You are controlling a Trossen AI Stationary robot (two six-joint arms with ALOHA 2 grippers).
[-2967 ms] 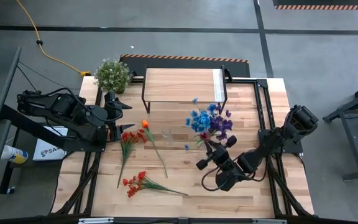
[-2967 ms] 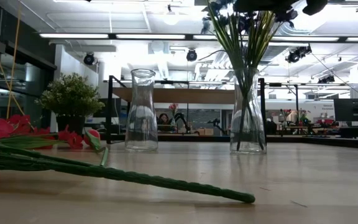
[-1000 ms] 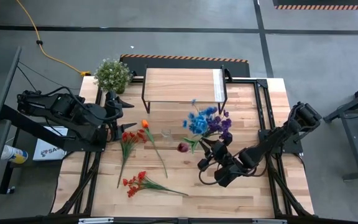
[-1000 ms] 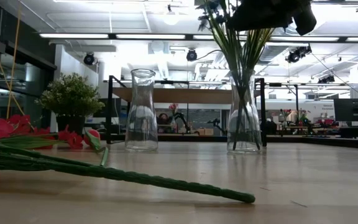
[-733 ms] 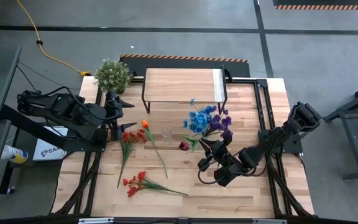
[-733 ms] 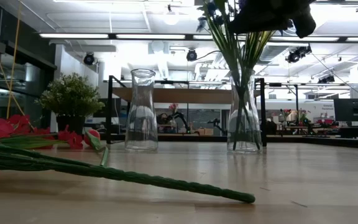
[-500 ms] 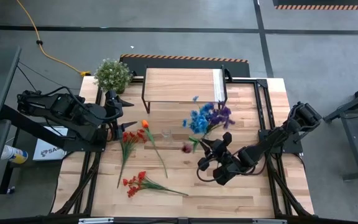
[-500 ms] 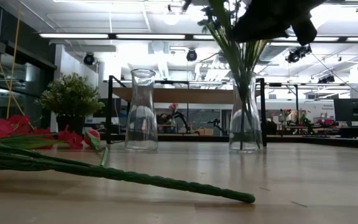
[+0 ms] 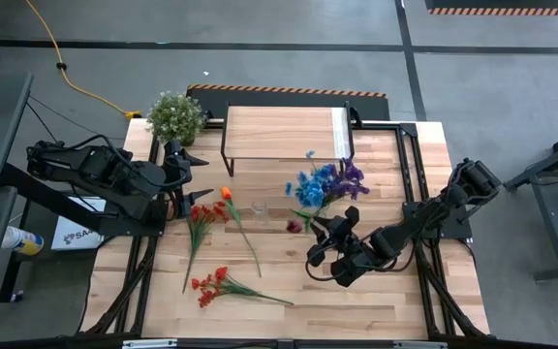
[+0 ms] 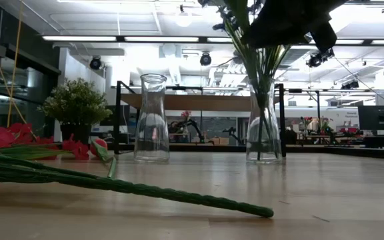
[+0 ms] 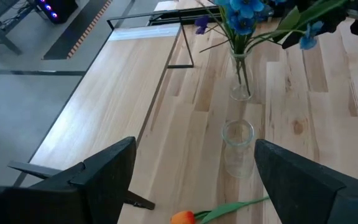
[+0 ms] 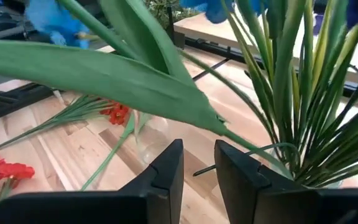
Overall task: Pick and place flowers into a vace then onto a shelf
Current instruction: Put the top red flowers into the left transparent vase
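The blue and purple artificial flowers [image 9: 323, 182] stand bunched in a clear glass vase [image 10: 263, 133] on the plank tabletop [image 9: 289, 281], in front of the low light-wood shelf on black metal legs [image 9: 284, 132], near its end with the pale strip. One long green leafy stalk [image 12: 104, 74] of that bunch lies across the right wrist view just above the right gripper [image 9: 329, 229], which sits at the bouquet on the side away from the shelf. Its two dark fingers [image 12: 160, 174] stand close together with a narrow gap, and nothing can be seen pinched between them; whether they are letting go of a stalk cannot be told. A second, empty clear glass vase [image 9: 260, 209] stands farther from the pale strip, also in front of the shelf. Beyond it lie the loose red and orange stems [image 9: 209, 218], and another red spray [image 9: 216, 284] farther from the shelf. The left gripper [image 9: 184, 184] waits beside these, near the shelf's other end and the bushy green potted plant [image 9: 175, 116], its jaws spread wide with nothing between them. The step in hand looks like settling the blue bunch into its vase. The next move probably calls for a firm grasp on the filled vase to lift it onto the shelf, or for gathering the red stems into the empty vase.
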